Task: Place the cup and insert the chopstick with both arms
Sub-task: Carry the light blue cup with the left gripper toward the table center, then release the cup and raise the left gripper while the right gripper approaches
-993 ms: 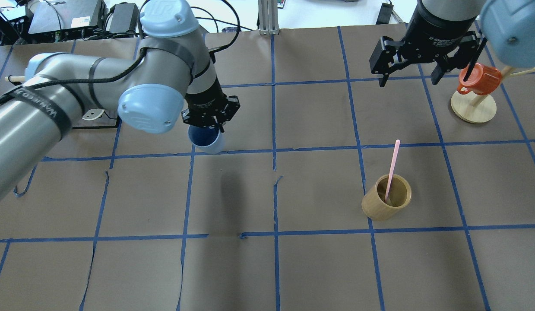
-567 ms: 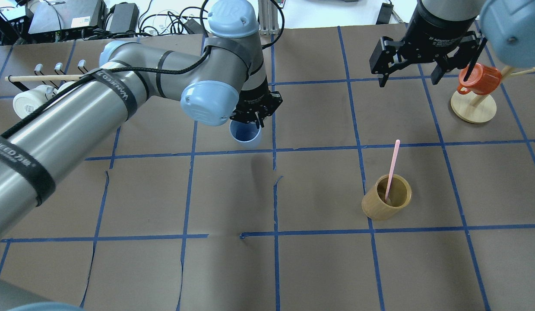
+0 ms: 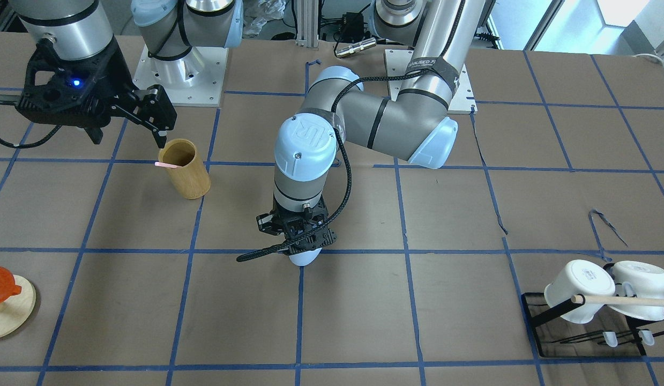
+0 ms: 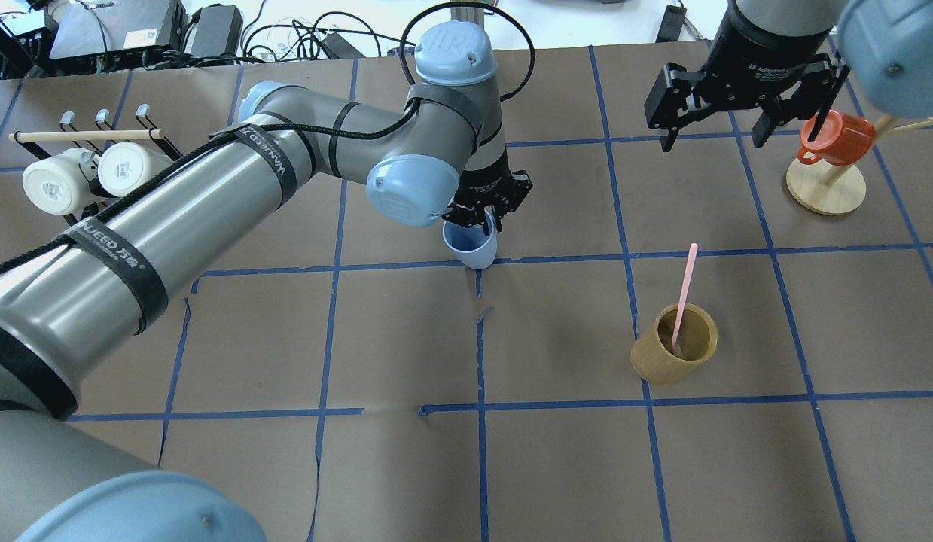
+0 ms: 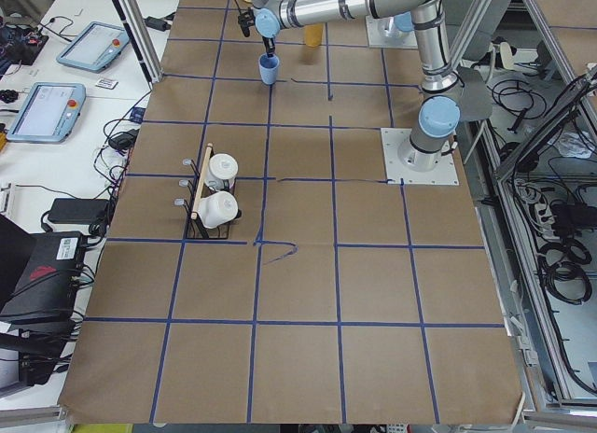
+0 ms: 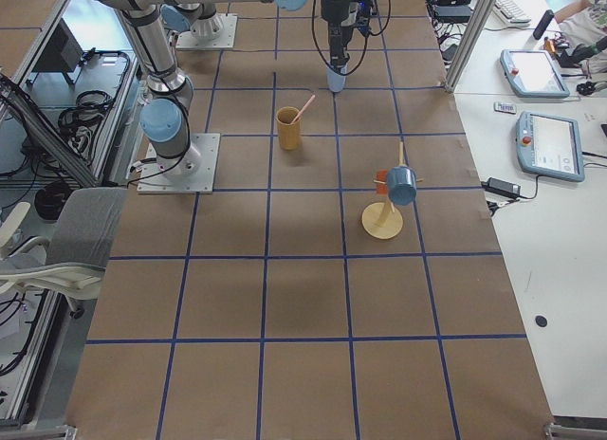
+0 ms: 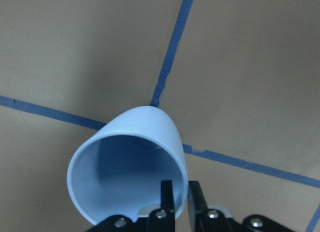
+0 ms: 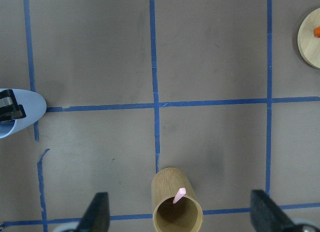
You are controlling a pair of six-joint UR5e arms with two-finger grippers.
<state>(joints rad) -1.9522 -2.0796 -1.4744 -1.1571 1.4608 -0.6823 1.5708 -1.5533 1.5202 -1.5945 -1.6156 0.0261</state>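
Note:
My left gripper (image 4: 487, 218) is just opening at the rim of the light blue cup (image 4: 472, 250), which stands upright on a blue tape crossing near the table's middle. One finger is inside the cup (image 7: 130, 162) and one outside. The cup also shows in the front view (image 3: 305, 258). One pale pink chopstick (image 4: 685, 290) leans in a tan bamboo cylinder (image 4: 673, 354) to the right. My right gripper (image 4: 714, 139) is open and empty, high above the cylinder (image 8: 177, 217).
An orange mug (image 4: 835, 139) hangs on a wooden stand (image 4: 825, 188) at the far right. A black rack with white mugs (image 4: 74, 173) and a wooden dowel stands at the far left. Blue tape lines grid the brown table.
My left arm has carried the blue cup to the right, from the left-middle of the table to the central tape crossing. The right arm and the chopstick have not moved.

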